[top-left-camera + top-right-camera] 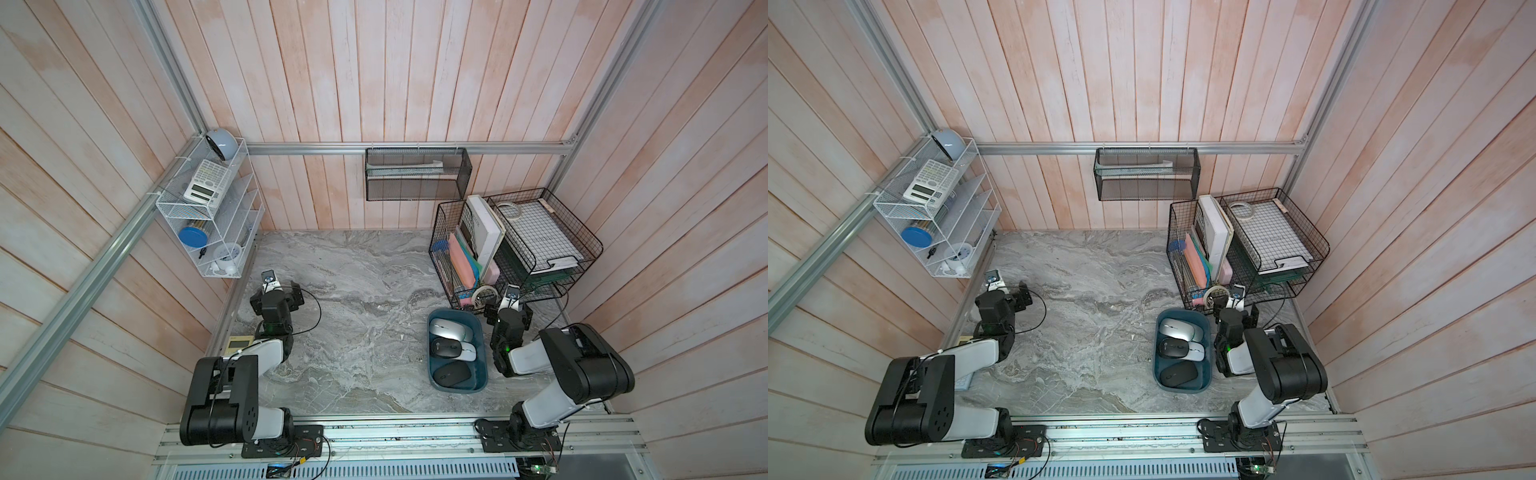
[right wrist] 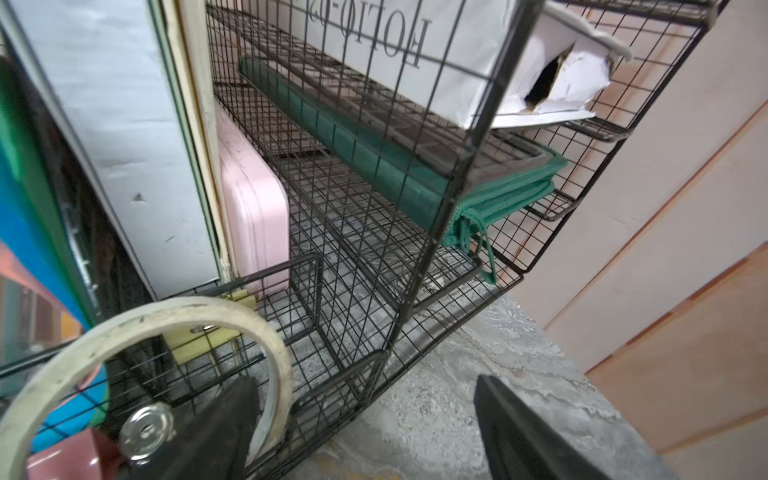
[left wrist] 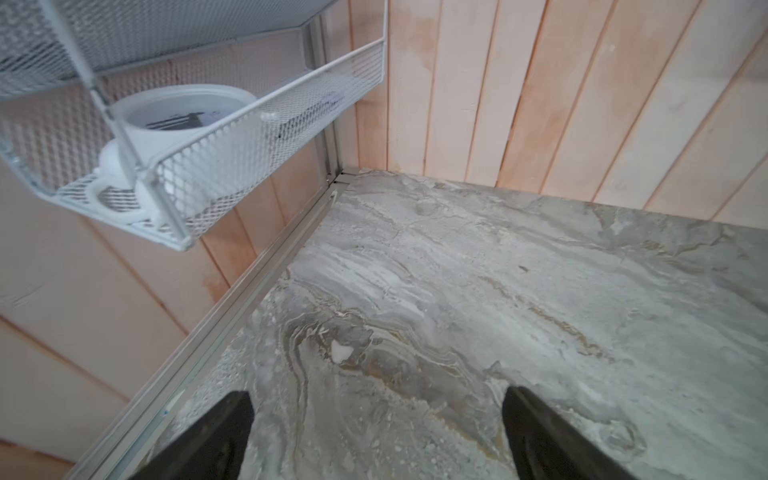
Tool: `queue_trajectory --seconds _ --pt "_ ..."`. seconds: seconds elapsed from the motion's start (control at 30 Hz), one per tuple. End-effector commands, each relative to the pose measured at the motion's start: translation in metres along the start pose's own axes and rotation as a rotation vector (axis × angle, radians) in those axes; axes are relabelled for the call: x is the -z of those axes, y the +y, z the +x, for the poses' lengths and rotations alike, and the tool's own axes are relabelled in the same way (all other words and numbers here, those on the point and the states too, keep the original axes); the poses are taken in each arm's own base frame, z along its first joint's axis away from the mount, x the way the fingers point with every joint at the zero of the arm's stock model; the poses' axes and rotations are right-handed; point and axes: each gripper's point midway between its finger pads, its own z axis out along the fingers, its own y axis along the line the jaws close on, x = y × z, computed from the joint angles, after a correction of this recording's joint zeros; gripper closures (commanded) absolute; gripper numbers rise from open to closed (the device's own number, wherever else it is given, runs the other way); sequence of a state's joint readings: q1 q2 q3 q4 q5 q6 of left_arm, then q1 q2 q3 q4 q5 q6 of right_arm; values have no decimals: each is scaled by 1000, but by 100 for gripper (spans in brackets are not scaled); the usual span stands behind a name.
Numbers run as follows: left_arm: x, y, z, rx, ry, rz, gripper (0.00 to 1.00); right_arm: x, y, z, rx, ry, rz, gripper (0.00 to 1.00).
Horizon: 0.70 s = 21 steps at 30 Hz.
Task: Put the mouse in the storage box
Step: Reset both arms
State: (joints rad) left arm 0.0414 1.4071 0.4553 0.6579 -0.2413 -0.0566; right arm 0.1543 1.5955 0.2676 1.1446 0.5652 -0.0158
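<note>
Left claw (image 3: 377, 392) released, right claw (image 2: 365, 381) released — storage box (image 1: 457, 389) holds perhaps four mice (image 1: 451, 330).

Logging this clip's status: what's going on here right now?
Nothing is being handled. Four mice lie in the storage box. The right gripper hangs beside the box, near the black wire baskets, fingers apart and empty. The left gripper hovers open over the table by the white rack.

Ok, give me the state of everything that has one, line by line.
Storage box: upright on the table.
Silver mouse: in the box, far end.
Middle black mouse: in the box.
White mouse: in the box.
Near black mouse: in the box.
Left pincer: open, empty.
Right pincer: open, empty.
</note>
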Motion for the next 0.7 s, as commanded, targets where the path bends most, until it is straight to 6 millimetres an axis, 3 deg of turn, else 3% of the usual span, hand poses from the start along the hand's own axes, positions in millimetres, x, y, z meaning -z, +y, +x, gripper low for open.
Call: queue_trajectory --seconds 0.0,0.07,0.1,0.17,0.23,0.67 --pt "5 -30 13 -23 41 166 0 -16 11 -8 -34 42 -56 12" --pt "11 -27 5 19 -23 162 0 -19 5 -6 -66 63 -57 12" --pt "13 -28 9 31 -60 186 0 -19 5 -6 -67 65 -56 12" --pt "-3 -27 26 46 -32 169 0 -19 5 -6 -68 57 -55 12" --pt "-5 -28 30 33 -4 168 0 -19 5 -6 -68 59 -56 2" --pt "-6 -26 28 30 -21 139 0 -19 5 -6 -67 59 -57 2"
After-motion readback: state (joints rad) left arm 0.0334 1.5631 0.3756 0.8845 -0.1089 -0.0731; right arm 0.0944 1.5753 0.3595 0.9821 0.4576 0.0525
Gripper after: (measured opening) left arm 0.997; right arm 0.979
